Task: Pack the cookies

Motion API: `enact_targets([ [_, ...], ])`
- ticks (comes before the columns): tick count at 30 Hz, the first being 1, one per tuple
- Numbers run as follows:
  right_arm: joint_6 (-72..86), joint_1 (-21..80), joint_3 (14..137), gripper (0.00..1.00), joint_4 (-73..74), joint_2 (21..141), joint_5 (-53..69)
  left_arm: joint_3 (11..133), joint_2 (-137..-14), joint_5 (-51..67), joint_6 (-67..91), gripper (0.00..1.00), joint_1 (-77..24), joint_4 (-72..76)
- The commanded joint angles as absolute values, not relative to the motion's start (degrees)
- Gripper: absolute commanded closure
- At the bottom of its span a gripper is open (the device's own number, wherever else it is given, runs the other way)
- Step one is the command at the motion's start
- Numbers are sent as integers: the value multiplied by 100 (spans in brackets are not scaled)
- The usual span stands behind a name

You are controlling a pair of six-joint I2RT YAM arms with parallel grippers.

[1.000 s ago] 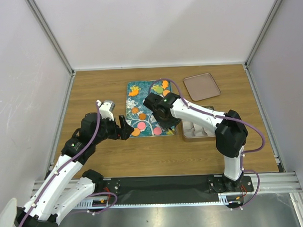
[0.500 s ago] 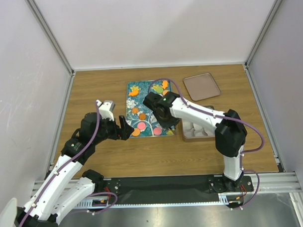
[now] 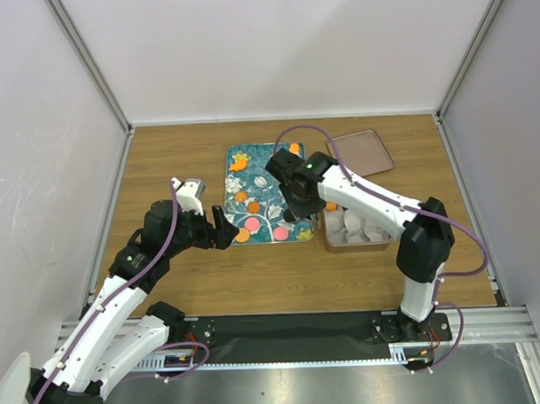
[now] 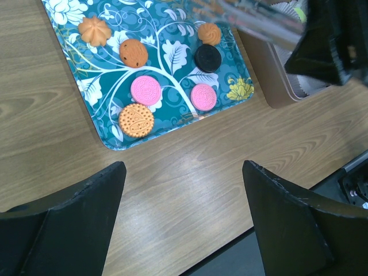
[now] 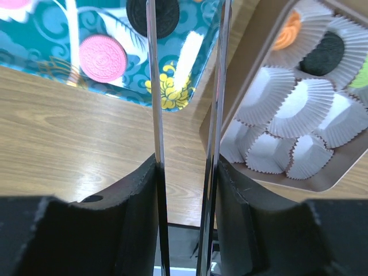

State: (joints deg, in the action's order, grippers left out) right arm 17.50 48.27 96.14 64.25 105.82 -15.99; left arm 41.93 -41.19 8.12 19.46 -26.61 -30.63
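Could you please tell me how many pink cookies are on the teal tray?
2 visible: one pink cookie beside the patterned orange cookie, the other next to the black cookie. The right arm may hide more.

The white left arm with black joints reaches forward with its elbow bent. The black left end effector (image 3: 219, 229) points to the right, jaws spread wide with nothing between them. The right arm stretches forward and to the left, wrist tipped downward. The right end effector (image 3: 292, 210) has two long, thin metal blades (image 5: 154, 86), parallel with a narrow gap; their tips lie outside the wrist view.
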Motion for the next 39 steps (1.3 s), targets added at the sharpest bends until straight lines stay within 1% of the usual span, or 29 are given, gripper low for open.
enact_targets([
  [1,1872,4738,9651,59,6206,9906,-1556,4201,-4069,888,1934,11,-2698,-2962],
  [8,2170,4632,9221,59,6196,8966,-1485,4192,-4069,923,1934,11,-2698,-2953],
  [14,2715,4553,8184,59,6319,7650,-1529,4192,-4104,1019,1925,11,-2698,-2927],
  [21,3313,4544,7111,58,6504,6576,-1512,4192,-4166,1125,1916,11,-2707,-2909],
  [30,3472,4509,6303,58,6250,6381,-1371,4184,-4201,1134,1916,11,-2707,-2900],
  [39,3402,4395,6012,57,5793,6609,-1152,4175,-4210,1134,1916,11,-2707,-2900],
])
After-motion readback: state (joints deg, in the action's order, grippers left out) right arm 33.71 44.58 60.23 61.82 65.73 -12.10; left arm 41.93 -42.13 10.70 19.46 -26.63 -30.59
